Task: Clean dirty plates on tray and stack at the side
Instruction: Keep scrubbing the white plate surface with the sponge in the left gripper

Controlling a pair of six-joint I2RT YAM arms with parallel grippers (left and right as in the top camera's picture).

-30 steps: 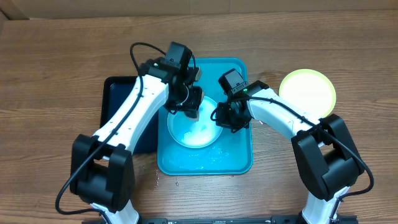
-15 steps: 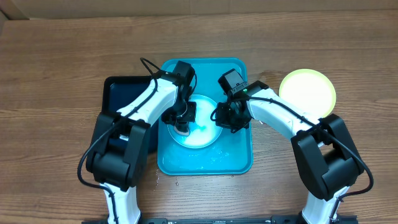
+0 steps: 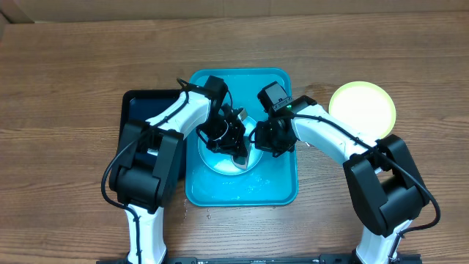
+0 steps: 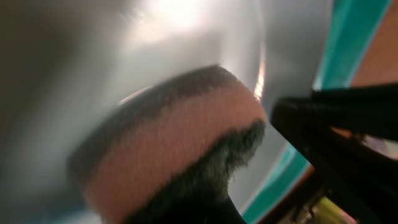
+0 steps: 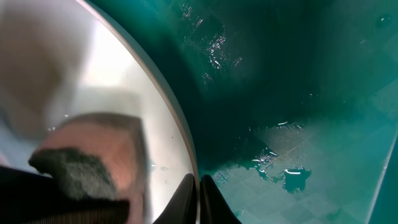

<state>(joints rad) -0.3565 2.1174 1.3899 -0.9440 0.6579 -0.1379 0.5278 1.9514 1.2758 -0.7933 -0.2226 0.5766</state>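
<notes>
A big blue tray (image 3: 282,187) sits in the middle of the brown bench (image 3: 73,73). A pale plate (image 3: 214,160) lies flat inside it, near the middle. Both arms reach down over this plate. The left gripper (image 3: 233,141) is over the middle of the plate. It is pressed together on a sponge (image 4: 180,143), which is pink with a dark rough side. From the left wrist the sponge fills most of the view, and it sits on the shiny face of the plate (image 4: 186,37). The picture there is blurry. The right gripper (image 3: 258,138) is at the plate's edge, at about 2 o'clock from the plate's middle. From the right wrist you can see the right gripper (image 5: 199,186) pinching the thin rim of the plate (image 5: 124,81) between its two tips. One tip is on the plate side and one is on the tray side. The sponge (image 5: 93,143) shows in that view too, lying on the plate at about 9 o'clock from the tips. The floor of the blue tray (image 5: 298,74) is wet, with a small pool of water (image 5: 286,174) shining near the plate. A smaller black tray (image 3: 143,110) lies right beside the blue tray at 9 o'clock. A green plate (image 3: 362,110) lies alone on the bench at about 2 o'clock from the blue tray, well apart from it.
</notes>
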